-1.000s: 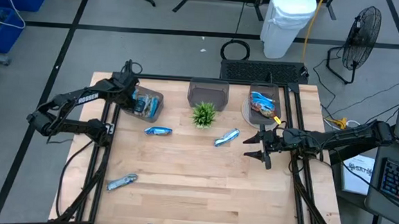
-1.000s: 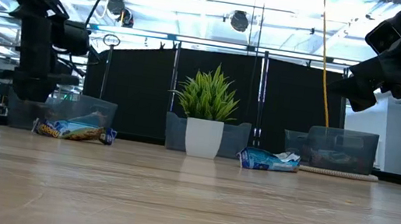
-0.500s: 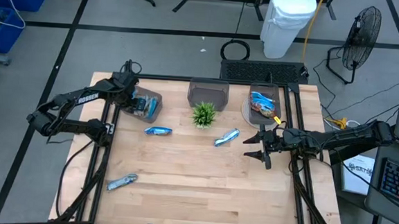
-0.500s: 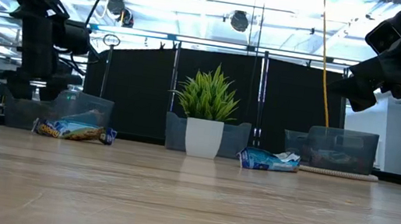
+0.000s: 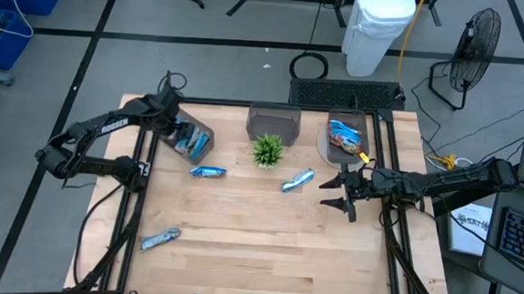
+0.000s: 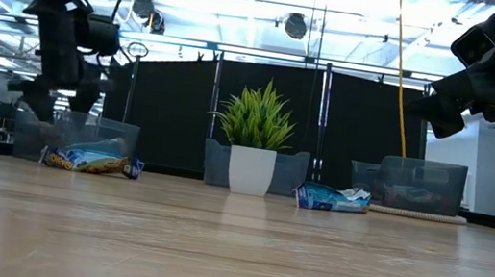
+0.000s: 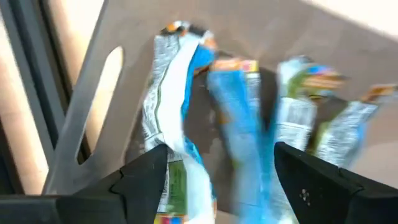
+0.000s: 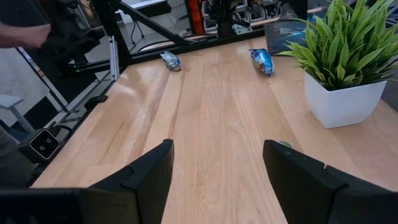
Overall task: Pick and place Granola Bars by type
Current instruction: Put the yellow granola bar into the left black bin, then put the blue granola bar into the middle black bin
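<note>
Granola Bars lie scattered over the wooden counter (image 5: pixel 265 247) and in its bins, and go largest to smallest thus: the counter itself; three clear bins along its far edge, the left bin (image 5: pixel 192 135), the middle bin (image 5: pixel 273 122) and the right bin (image 5: pixel 346 137); one small green plant (image 5: pixel 267 150) in a white pot before the middle bin; then the bars. The left pincer (image 5: pixel 169 123) hangs over the left bin with its fingers (image 7: pixel 143 177) spread, and the left wrist view shows several blue-and-white bars (image 7: pixel 239 118) lying just beyond them inside that bin, none pinched. The right pincer (image 5: pixel 342 193) waits spread and empty near the counter's right edge, with one blue bar (image 5: pixel 298 179) just to its left. Three bars lie loose on the counter: that one, another blue bar (image 5: pixel 208 172) below the left bin, and a silvery bar (image 5: pixel 161 239) well apart near the front left. The right bin holds blue wrappers too.
</note>
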`<state>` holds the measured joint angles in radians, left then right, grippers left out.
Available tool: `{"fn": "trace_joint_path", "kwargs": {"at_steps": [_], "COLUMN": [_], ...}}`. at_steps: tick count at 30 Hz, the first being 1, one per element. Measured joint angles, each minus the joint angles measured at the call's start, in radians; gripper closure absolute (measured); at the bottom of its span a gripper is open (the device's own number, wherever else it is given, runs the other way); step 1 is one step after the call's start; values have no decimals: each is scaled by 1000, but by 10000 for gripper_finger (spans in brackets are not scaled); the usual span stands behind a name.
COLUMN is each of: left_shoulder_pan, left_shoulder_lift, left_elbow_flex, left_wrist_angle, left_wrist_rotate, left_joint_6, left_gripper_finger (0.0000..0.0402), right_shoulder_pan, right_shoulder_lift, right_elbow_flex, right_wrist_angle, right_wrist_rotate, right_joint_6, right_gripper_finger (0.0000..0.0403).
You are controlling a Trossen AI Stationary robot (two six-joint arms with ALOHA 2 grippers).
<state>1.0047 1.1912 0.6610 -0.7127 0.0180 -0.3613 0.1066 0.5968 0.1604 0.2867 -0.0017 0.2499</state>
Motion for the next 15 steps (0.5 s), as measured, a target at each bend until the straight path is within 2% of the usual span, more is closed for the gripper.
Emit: {"fn": "trace_joint_path", "kwargs": {"at_steps": [6, 15], "left_shoulder_pan": [-42, -108], "left_shoulder_lift": [0, 0], "left_elbow_flex": [79, 157], "left_wrist_angle": [-54, -154], "left_wrist_rotate": [42, 43], "left_joint_6": [22, 21], "left_gripper_finger": [116, 128], "right_shoulder_pan": [0, 0], "right_shoulder_lift": [0, 0], "right_elbow_flex": [0, 0], "right_wrist_angle": [0, 0], "right_wrist_rotate": [0, 0], "right_joint_6": [0, 0], "right_gripper_finger": [165, 165]}}
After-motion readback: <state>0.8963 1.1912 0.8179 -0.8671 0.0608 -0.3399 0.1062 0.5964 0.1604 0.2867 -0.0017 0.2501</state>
